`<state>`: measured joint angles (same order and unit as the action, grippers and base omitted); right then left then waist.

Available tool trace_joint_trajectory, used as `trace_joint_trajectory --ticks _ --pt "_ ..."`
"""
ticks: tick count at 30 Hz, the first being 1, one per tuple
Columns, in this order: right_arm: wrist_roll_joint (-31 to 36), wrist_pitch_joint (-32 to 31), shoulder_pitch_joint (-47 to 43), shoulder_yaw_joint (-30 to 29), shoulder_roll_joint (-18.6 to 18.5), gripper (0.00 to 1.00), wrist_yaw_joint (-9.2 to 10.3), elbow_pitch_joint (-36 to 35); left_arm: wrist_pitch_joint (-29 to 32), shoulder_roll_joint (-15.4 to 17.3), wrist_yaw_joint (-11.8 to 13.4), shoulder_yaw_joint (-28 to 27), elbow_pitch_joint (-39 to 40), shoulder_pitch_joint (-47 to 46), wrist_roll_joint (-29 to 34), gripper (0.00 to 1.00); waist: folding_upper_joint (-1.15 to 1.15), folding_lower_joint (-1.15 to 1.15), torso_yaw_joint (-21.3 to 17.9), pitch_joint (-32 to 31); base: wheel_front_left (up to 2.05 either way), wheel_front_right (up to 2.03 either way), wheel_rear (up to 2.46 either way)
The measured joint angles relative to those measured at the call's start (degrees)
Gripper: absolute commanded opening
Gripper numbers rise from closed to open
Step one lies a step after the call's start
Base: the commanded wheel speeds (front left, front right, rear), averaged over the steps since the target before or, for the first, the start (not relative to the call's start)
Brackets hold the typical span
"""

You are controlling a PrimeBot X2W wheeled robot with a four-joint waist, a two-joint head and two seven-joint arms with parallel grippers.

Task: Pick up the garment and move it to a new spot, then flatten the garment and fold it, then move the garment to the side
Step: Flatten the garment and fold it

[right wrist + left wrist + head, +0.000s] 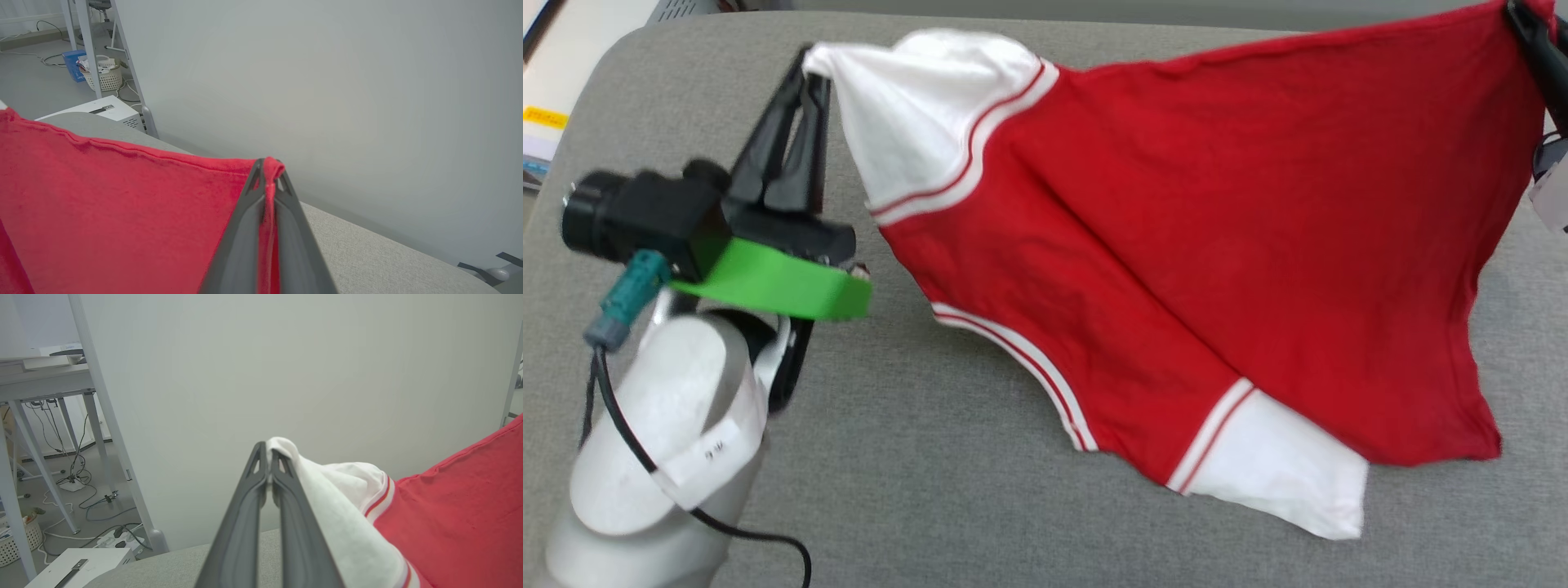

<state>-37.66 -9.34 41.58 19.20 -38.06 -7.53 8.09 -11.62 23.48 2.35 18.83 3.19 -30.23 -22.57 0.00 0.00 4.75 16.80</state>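
Shirt hangs stretched between both tools above the grey surface. It is red with white sleeves and red-and-white striped trim.

Left tool: fingers pressed together, pinching the tip of the upper sleeve at the top left of the head view. In the left wrist view the two dark fingers of the left tool meet at the tips with white cloth bunched over and beside the right-hand one, and the red body runs off to the right.

Right tool: at the top right corner of the head view, closed on the red edge of the shirt. In the right wrist view the right tool has a fold of red hem clamped between its fingers, poking out just past the tips, and the red cloth spreads left with its top edge taut.

The top edge is held up and the body sags down between the two grips with a long crease down the middle. The lower sleeve sits lowest, toward the near side of the surface; cannot tell if it touches.

A green bracket and a black camera sit on the left wrist. A pale wall stands behind the surface. Off to the side are floor cables, a white basket and a blue box.
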Motion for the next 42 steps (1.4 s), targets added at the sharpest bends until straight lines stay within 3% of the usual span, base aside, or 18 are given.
trace_joint_trajectory --ticks 5,12,21,26,33,38,42 --pt "3.88 -1.11 2.05 -3.88 2.36 0.0 0.0 -2.48 3.13 0.7 -2.71 -0.08 -0.27 -11.69 0.25 0.0 0.0 0.0 -2.18 0.68 0.0 0.0 0.0" --pt "8.78 -4.11 16.41 -6.77 5.58 0.0 0.0 -1.16 7.12 1.52 -6.98 0.14 -5.9 -33.37 0.86 0.0 0.0 0.0 -3.67 5.34 0.0 0.0 0.0" --pt "15.85 -4.27 42.34 -5.25 8.46 0.0 0.0 9.34 8.54 0.78 -9.21 1.92 -19.13 -63.32 1.76 0.0 0.0 0.0 -4.73 13.24 0.0 0.0 0.0" --pt "18.86 -2.52 54.36 -2.43 9.18 0.0 0.0 16.64 7.13 0.97 -9.61 4.24 -26.16 -74.57 2.0 0.0 0.0 0.01 -5.21 16.71 0.0 0.0 0.0" --pt "19.84 1.6 62.38 1.3 10.91 0.0 0.0 26.05 4.02 2.2 -9.68 7.67 -34.97 -80.77 0.6 0.0 0.0 0.0 -5.72 20.56 0.0 0.0 0.0" --pt "19.0 4.9 61.4 4.8 11.96 0.0 0.0 31.18 0.78 2.58 -9.68 10.9 -39.36 -79.23 -2.46 0.0 0.0 0.01 -5.71 22.01 0.0 0.0 0.0" --pt "17.42 8.05 56.81 8.4 12.51 0.0 0.0 33.68 -1.21 2.96 -9.68 13.11 -41.06 -72.97 -5.22 0.0 0.0 0.01 -5.56 21.28 0.0 0.0 0.0"
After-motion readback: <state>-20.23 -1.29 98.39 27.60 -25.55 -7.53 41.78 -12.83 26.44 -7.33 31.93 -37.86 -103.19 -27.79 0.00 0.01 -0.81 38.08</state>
